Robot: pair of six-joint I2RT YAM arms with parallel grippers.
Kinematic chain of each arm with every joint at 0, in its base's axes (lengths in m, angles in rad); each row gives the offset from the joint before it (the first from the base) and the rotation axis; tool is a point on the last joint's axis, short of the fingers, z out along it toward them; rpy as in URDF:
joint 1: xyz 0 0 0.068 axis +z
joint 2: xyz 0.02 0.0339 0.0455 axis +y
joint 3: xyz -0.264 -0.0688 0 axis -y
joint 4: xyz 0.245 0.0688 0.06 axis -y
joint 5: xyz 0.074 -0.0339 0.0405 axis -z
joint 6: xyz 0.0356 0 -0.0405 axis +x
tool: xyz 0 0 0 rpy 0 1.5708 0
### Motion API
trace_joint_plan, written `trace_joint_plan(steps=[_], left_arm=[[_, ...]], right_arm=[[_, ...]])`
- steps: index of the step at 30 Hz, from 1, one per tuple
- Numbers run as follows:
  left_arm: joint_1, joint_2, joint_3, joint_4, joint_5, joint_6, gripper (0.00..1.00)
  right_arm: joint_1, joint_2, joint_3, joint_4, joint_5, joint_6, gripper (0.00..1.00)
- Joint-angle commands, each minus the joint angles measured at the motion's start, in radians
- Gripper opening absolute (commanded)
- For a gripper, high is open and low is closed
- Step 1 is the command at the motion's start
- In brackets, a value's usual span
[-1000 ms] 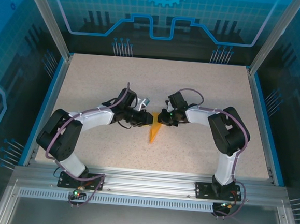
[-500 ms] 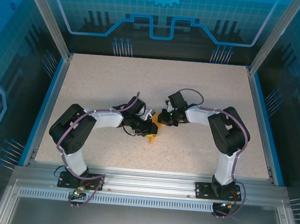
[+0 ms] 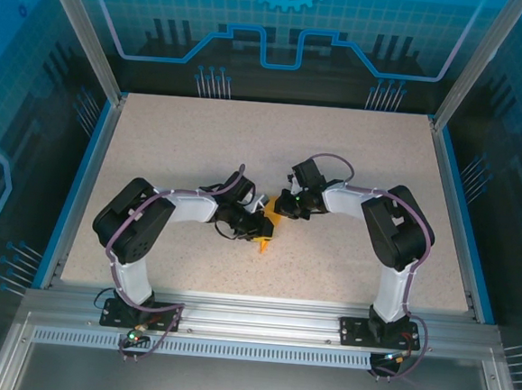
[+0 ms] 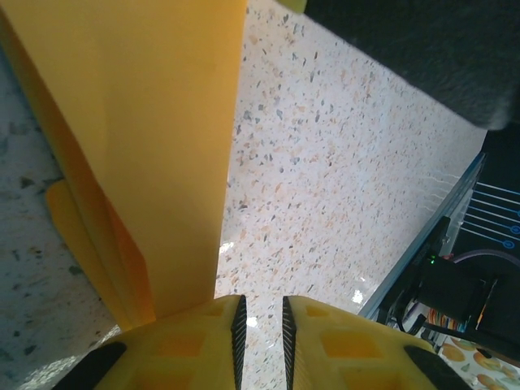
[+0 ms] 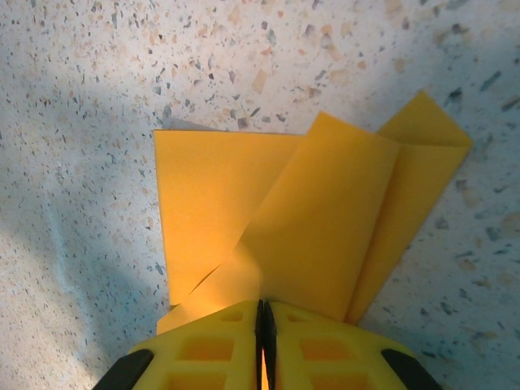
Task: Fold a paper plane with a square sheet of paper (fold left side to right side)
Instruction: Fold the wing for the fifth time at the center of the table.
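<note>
The square sheet of paper [image 3: 264, 242] is bright orange and folded into narrow overlapping flaps at the middle of the table. In the right wrist view the paper [image 5: 309, 219] spreads out flat on the table, and my right gripper [image 5: 264, 305] is shut on its near edge, with an orange sliver between the pads. From above, the right gripper [image 3: 281, 206] sits at the paper's far end. My left gripper [image 3: 260, 227] hovers over the paper from the left. Its jaws [image 4: 262, 305] stand slightly open, with bare table showing in the gap. A long flap of the paper [image 4: 146, 146] rises beside the left finger [image 4: 195, 341].
The speckled beige table [image 3: 354, 157] is bounded by a blue rim [image 3: 90, 163] at the sides and an aluminium rail [image 3: 251, 316] at the front. A dark body [image 4: 422, 49] hangs close above the paper in the left wrist view. Cables [image 4: 455, 284] lie past the table edge.
The left arm has swung in to the right, its gripper now over the paper, which shows shorter from above. The right arm has stayed put.
</note>
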Motion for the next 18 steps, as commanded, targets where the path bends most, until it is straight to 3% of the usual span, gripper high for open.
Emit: trace_joint_plan(steps=[1,18], left_arm=[[-0.005,0.014,-0.006,-0.023,-0.017,0.007,0.23],[-0.028,0.044,-0.033,-0.011,-0.030,-0.002,0.24]], right_arm=[[0.015,0.057,-0.011,-0.090,0.032,-0.017,0.13],[0.016,0.054,0.007,-0.082,0.016,-0.032,0.13]])
